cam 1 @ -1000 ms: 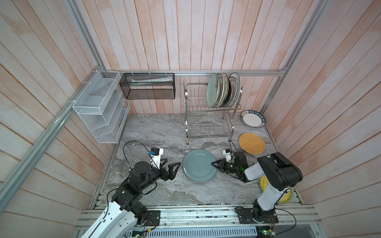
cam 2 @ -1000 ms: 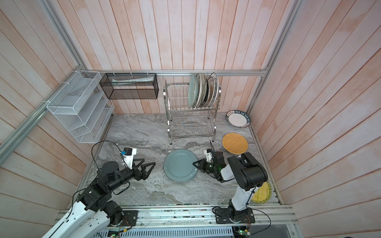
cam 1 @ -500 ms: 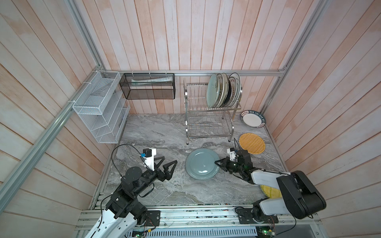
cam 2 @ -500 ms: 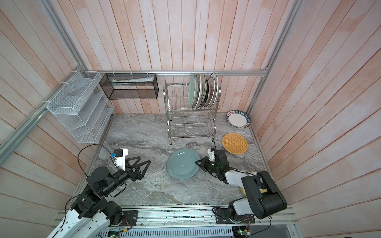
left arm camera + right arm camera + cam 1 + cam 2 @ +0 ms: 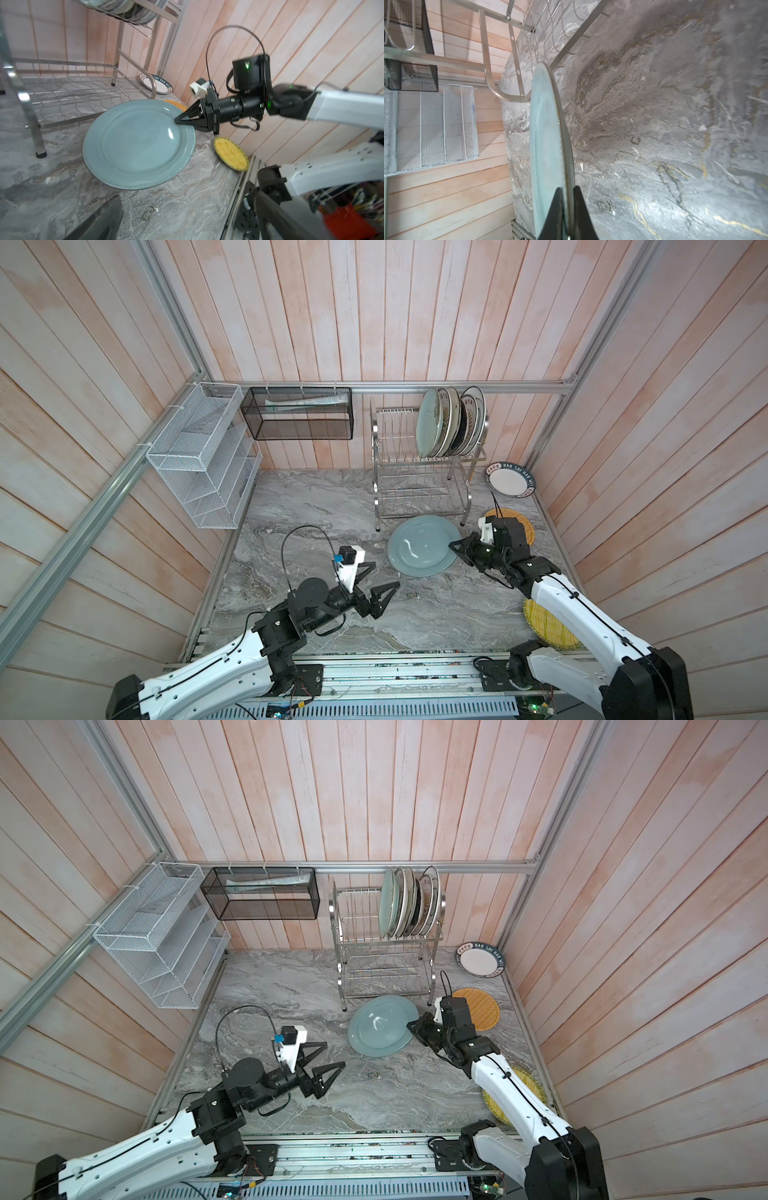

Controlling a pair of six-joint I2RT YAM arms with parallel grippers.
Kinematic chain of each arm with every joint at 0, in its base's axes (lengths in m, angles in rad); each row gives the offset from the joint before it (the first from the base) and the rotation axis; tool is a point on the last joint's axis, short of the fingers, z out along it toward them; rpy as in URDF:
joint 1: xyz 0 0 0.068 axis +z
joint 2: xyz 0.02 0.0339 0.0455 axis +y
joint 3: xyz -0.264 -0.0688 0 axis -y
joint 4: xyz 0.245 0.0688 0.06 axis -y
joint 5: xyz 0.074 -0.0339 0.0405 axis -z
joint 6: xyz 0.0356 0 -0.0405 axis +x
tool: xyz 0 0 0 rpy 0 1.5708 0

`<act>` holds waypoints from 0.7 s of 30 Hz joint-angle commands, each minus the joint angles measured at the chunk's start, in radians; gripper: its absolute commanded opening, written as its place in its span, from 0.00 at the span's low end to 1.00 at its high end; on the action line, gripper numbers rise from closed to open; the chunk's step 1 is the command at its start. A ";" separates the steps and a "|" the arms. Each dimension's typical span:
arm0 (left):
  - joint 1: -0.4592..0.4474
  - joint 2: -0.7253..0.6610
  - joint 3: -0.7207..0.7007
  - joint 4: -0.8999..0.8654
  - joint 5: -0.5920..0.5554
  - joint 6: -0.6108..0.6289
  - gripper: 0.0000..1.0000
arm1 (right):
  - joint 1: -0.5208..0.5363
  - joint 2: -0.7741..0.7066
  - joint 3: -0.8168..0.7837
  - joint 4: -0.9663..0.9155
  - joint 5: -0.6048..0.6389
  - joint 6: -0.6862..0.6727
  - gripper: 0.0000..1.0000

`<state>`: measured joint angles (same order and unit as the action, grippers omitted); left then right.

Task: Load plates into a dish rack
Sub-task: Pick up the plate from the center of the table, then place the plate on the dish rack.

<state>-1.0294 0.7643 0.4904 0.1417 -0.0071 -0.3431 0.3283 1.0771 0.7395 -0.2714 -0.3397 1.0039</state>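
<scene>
My right gripper (image 5: 453, 546) (image 5: 411, 1027) (image 5: 176, 121) (image 5: 568, 191) is shut on the right rim of a grey-blue plate (image 5: 419, 549) (image 5: 380, 1025) (image 5: 135, 143) (image 5: 548, 135). It holds the plate well above the marble table, in front of the steel dish rack (image 5: 419, 489) (image 5: 382, 969). Several plates (image 5: 451, 423) (image 5: 409, 903) stand in the right end of the rack's upper tier. My left gripper (image 5: 384, 574) (image 5: 334, 1053) hangs open and empty over the table, to the left of the held plate and nearer the front.
A white plate with a lettered dark rim (image 5: 510, 480) lies at the back right. An orange woven plate (image 5: 525, 522) sits behind my right wrist, and a yellow one (image 5: 548, 626) under my right arm. The white mesh organiser (image 5: 203, 464) and black mesh basket (image 5: 297, 414) hang on the walls.
My right gripper has carried the grey-blue plate back toward the rack and slightly right, with the arm's elbow swinging out to the right. My left gripper has shifted a little to the right, still open.
</scene>
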 commanded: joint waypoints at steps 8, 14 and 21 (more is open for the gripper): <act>-0.185 0.401 0.308 -0.001 -0.223 0.595 1.00 | -0.008 -0.054 0.196 -0.193 0.147 0.141 0.00; -0.230 0.563 0.419 0.010 -0.365 0.798 0.92 | -0.004 -0.074 0.223 -0.223 0.158 0.185 0.00; -0.230 0.707 0.494 0.017 -0.386 0.897 0.79 | 0.004 -0.102 0.242 -0.244 0.161 0.190 0.00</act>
<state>-1.2587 1.4395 0.9394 0.1528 -0.3538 0.4694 0.3256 1.0222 0.9142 -0.5755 -0.1726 1.1629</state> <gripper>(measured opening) 0.796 0.082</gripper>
